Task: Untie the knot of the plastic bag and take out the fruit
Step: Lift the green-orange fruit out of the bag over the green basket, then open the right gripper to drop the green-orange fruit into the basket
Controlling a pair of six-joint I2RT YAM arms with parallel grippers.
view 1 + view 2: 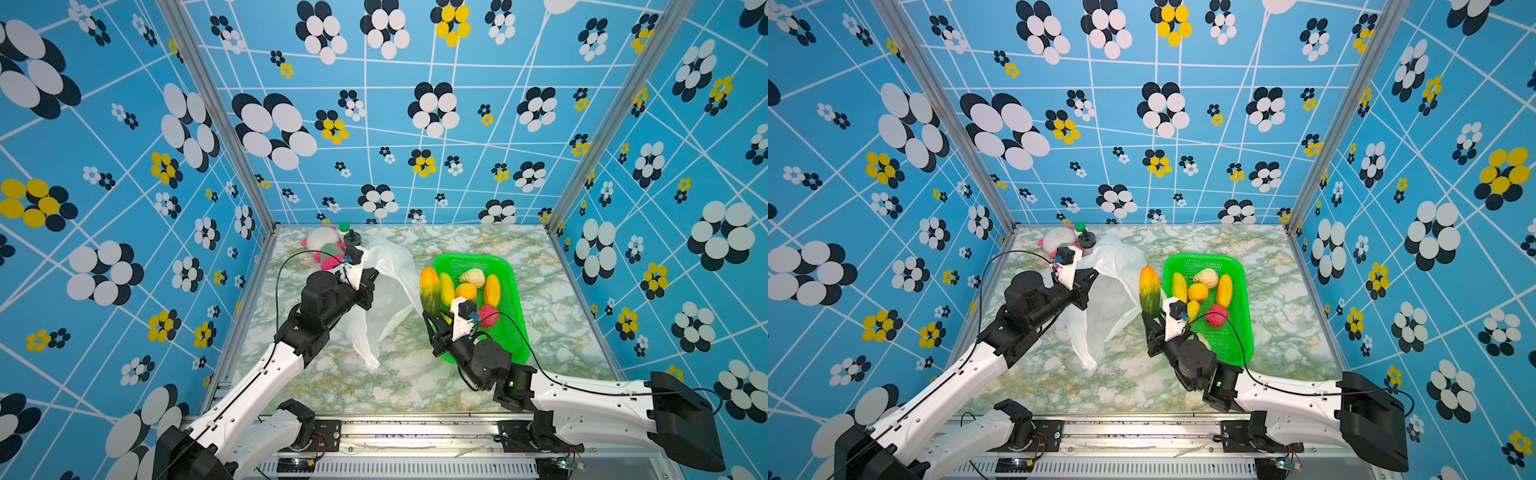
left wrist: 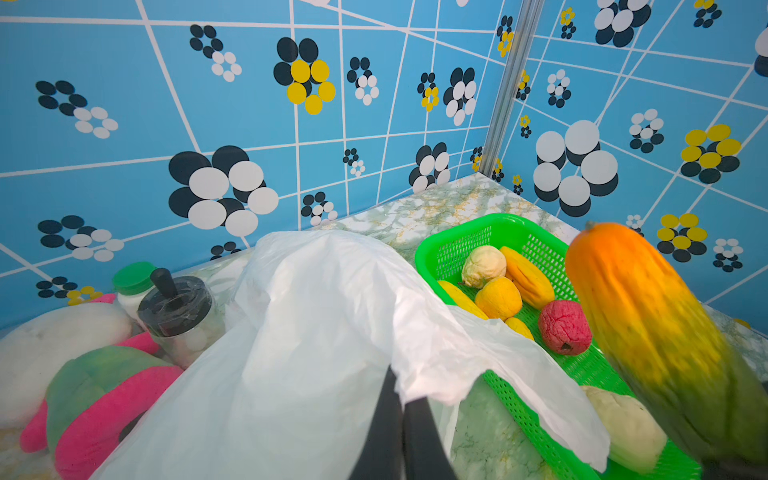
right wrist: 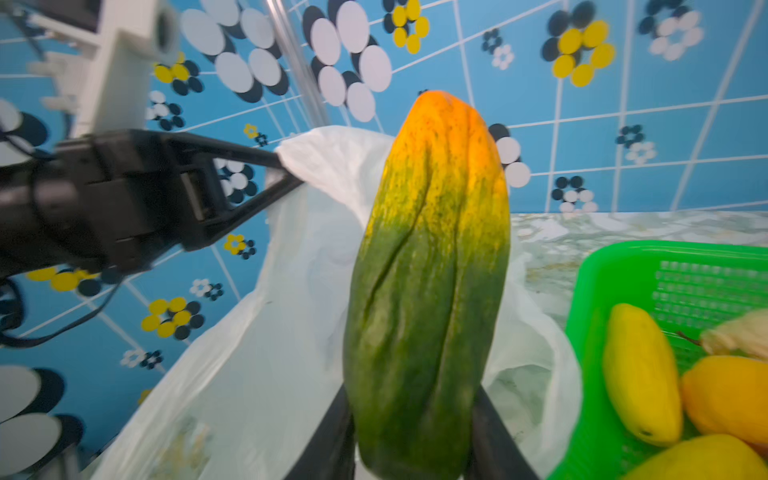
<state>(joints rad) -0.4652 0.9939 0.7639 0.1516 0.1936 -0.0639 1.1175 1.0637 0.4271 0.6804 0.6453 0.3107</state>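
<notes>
the left gripper [image 1: 376, 272] pinched the plastic bag [image 1: 390, 266] up, the right gripper [image 1: 434, 322] clamped the green-orange fruit [image 1: 429, 291] mid-frame, so it probably needed lifting leftward over the green basket [image 1: 469, 257] rim.

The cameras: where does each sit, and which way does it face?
Both top views: above the arm bases, looking down at the table; both arms show.
Left wrist: behind the left gripper, facing the plastic bag in its jaws.
Right wrist: behind the right gripper, facing the fruit in its jaws.
Shared: bag and basket.
</notes>
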